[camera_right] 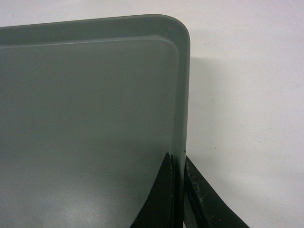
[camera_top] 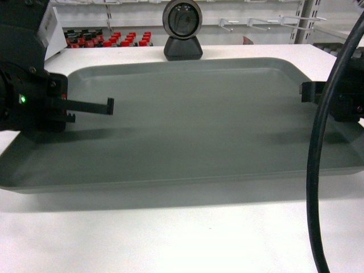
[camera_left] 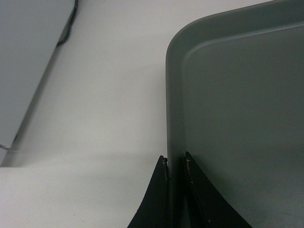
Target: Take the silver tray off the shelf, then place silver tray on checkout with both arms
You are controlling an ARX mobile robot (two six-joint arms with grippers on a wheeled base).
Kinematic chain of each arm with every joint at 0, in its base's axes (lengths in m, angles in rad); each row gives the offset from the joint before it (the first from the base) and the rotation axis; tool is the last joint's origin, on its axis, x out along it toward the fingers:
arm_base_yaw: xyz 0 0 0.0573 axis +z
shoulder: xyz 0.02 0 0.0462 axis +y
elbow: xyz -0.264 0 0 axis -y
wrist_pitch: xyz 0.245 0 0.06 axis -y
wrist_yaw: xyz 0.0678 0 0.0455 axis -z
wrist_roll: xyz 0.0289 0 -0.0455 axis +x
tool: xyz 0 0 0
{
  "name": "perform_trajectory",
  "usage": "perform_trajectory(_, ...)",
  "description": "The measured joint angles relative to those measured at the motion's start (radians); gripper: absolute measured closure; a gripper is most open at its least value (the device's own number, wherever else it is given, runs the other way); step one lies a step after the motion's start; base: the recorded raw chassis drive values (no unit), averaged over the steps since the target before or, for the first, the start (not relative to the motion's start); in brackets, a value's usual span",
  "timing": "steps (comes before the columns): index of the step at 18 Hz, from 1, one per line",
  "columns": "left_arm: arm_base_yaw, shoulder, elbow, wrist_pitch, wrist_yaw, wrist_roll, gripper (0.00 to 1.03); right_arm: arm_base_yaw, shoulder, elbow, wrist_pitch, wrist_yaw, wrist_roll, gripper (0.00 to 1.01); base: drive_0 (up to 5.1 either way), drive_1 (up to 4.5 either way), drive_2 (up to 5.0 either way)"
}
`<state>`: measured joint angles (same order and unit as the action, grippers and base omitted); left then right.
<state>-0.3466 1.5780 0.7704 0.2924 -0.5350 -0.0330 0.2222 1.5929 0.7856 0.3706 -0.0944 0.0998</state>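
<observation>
white checkout [camera_top: 187, 239] lies under claw-gripped [camera_left: 175, 164] silver tray [camera_top: 187, 125].

Silver tray [camera_top: 187, 119] held above checkout [camera_top: 187, 227]; scanner stand [camera_top: 182, 31] behind tray; bottles [camera_top: 108, 38] far back left.

The tray [camera_top: 187, 131] looks matt, smooth, dull grey-green. The checkout [camera_top: 182, 233] top is smooth plain white, faintly sheened. Black gripper fingers [camera_left: 159, 199] look like hard matt plastic, slightly scuffed.
</observation>
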Motion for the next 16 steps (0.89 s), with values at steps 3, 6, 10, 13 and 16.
perform_trajectory(3,0.013,0.071,0.007,0.058,0.013,0.007,0.99,-0.001,0.061,0.048,-0.008,0.002,0.000,0.98,0.0,0.00,0.0)
perform_trajectory(6,0.022,0.113,0.040,0.120,0.034,0.034,0.99,-0.003,0.077,0.071,-0.021,0.031,0.008,0.98,0.0,0.00,0.0)
perform_trajectory(10,0.027,0.177,0.132,0.113,0.060,0.093,0.99,-0.008,0.140,0.100,-0.028,0.082,0.029,0.98,0.0,0.00,0.0)
perform_trajectory(13,0.023,0.185,0.148,0.042,0.048,0.068,0.99,-0.008,0.168,0.117,-0.020,0.089,-0.015,0.98,0.0,0.00,0.0)
perform_trajectory(16,0.021,0.187,0.153,0.028,0.045,0.057,0.99,-0.008,0.175,0.136,-0.038,0.093,-0.034,0.98,0.0,0.00,0.0)
